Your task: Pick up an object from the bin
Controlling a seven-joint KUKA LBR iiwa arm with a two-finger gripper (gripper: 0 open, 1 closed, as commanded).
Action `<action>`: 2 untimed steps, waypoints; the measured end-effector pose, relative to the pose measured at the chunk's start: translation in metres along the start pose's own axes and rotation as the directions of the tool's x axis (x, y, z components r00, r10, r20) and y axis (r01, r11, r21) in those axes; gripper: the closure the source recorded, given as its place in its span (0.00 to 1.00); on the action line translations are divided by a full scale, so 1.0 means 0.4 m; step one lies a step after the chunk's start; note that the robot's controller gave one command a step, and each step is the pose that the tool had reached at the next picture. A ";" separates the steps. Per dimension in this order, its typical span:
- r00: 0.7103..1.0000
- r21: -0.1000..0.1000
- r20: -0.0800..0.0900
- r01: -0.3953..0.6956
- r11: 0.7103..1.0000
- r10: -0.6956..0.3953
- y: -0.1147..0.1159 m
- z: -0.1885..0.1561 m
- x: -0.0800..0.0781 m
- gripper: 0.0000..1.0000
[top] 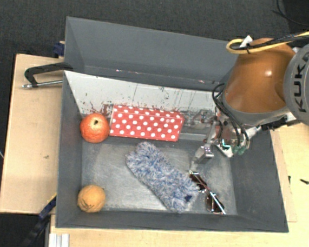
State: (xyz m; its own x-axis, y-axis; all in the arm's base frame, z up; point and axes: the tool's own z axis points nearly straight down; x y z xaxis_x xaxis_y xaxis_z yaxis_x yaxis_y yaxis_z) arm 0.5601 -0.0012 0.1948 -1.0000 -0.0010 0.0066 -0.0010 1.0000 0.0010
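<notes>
Orange-brown, the rounded cover (pixel 257 76) on the arm's wrist sits over the grey bin (pixel 151 49), above and to the right of the red box with white dots (pixel 146 124) that lies along the back wall. From under the cover, amid a loop of cables, the gripper (pixel 205 151) points down and a little leftward. Its tip hangs just past the box's right end and slightly nearer the front, over bare bin floor. Whether the gripper is spread or closed I cannot tell, and nothing shows in its grasp.

Nearest to it lie the sunglasses (pixel 207 195), further toward the front from the box's right end and apart from the gripper. They have a thin dark frame with reddish-brown lenses and rest aslant on the floor. Just beside them is the fluffy blue-and-white mitt (pixel 160 175), a long shaggy piece that runs on a slant in front of the box. A red apple (pixel 94 128) stands just beside the box's left end. An orange (pixel 92 198) rests well in front of that end, in the bin's near corner.
</notes>
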 end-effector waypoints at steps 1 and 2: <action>1.000 0.000 0.008 0.000 1.000 0.000 0.000 -0.010 -0.004 0.00; 0.995 -0.001 0.007 -0.097 0.995 0.097 0.075 0.153 0.143 1.00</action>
State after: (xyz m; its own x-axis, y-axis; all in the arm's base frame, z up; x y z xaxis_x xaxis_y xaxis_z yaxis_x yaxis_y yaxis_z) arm 0.5023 0.0288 0.1341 -0.9954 0.0957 0.0001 0.0957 0.9954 0.0015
